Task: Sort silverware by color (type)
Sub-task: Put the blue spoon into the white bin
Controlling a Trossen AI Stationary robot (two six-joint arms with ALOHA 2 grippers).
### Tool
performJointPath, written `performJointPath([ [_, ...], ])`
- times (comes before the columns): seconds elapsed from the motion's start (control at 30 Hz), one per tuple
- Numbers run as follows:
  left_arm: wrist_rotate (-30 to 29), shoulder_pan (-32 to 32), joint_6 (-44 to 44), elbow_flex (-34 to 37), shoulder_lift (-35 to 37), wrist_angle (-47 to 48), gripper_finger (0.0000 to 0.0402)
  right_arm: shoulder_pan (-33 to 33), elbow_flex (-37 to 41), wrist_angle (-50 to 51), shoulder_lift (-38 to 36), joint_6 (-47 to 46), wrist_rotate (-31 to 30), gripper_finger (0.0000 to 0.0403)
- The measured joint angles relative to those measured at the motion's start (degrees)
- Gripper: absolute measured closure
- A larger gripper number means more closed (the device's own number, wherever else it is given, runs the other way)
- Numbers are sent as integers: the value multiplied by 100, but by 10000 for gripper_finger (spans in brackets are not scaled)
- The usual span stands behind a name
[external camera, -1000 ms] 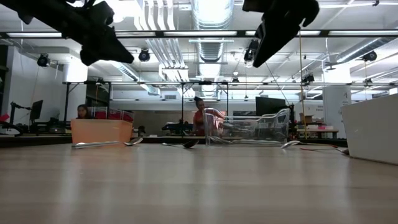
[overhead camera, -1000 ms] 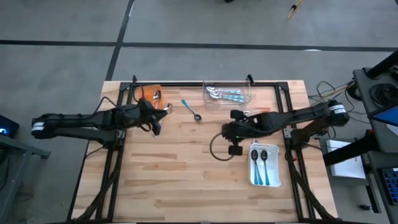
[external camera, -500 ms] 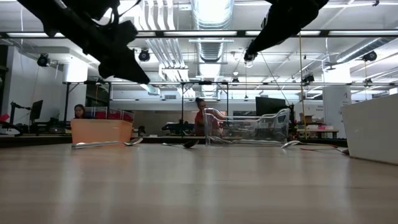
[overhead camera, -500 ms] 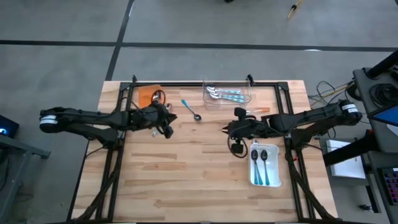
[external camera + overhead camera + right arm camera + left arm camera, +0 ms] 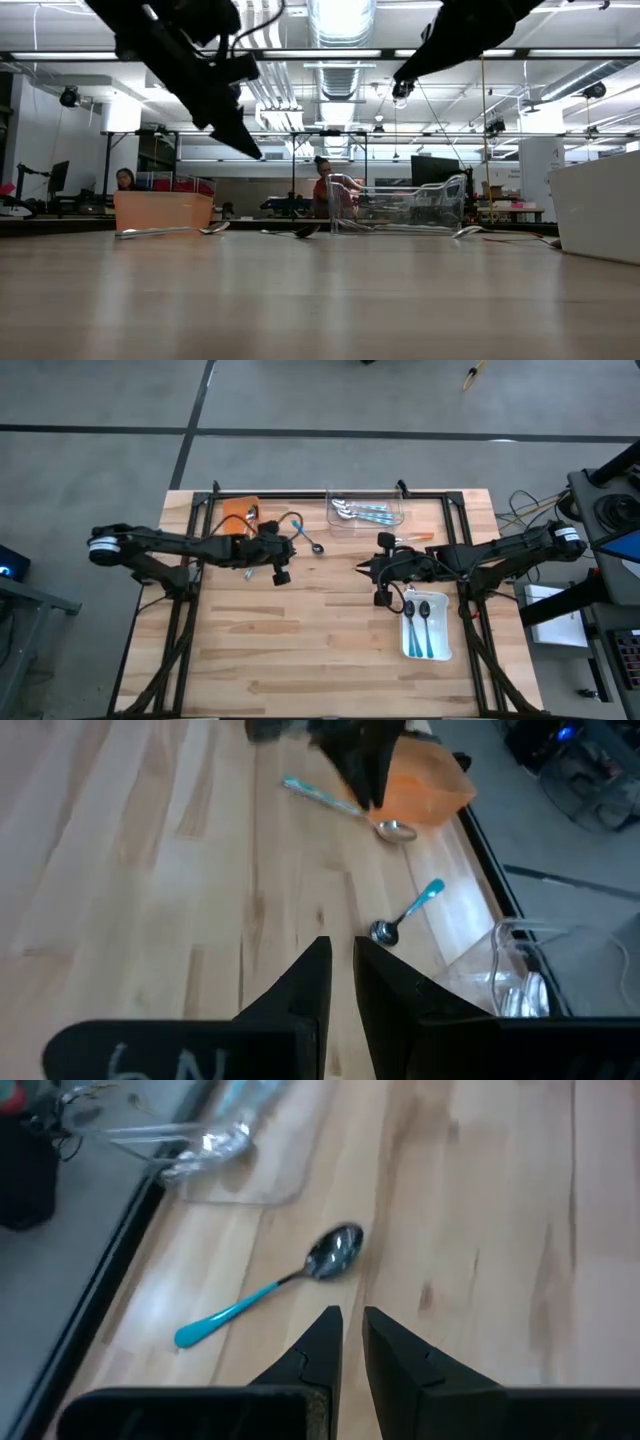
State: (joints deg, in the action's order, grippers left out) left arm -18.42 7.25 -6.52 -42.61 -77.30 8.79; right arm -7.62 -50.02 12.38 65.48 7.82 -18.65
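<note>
A teal-handled spoon (image 5: pixel 270 1285) lies flat on the wooden table, just ahead of my left gripper (image 5: pixel 350 1315), which hovers above it, shut and with nothing in it. In the high view this spoon's bowl (image 5: pixel 318 547) shows to the right of the left gripper (image 5: pixel 288 550). My right gripper (image 5: pixel 361 567) hangs shut and empty over mid-table, pointing toward the table's left; its wrist view shows the same spoon (image 5: pixel 405 915). Another spoon (image 5: pixel 345 810) lies beside the orange tray (image 5: pixel 236 512). The clear tray (image 5: pixel 367 512) and the white tray (image 5: pixel 425 628) hold more spoons.
An orange-handled spoon (image 5: pixel 418 538) lies by the right arm. Black frame rails (image 5: pixel 300 495) run along the table's far edge and down both sides. Bare wood lies between the two grippers and toward the near edge. People sit in the room behind the table (image 5: pixel 330 190).
My left gripper has travelled toward the table's right edge and come down, rolling about its own axis, and now hovers by the teal spoon. My right gripper has tipped up toward level with little travel. No spoon has moved.
</note>
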Motion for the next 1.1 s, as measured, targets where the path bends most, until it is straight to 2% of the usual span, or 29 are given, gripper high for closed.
performJointPath([
  [0.2, 753, 33, -1513, -215, -659, 75, 374, 2, 47, -88, -56, 295, 2, 365],
  [0.57, 1041, 707, -2819, -926, -1724, 172, 374, 15, 48, -116, -73, 497, 0, 365],
  [1.1, 1050, 1501, -3400, -1213, -2284, 84, 374, 15, 48, -118, -75, 723, 0, 365],
])
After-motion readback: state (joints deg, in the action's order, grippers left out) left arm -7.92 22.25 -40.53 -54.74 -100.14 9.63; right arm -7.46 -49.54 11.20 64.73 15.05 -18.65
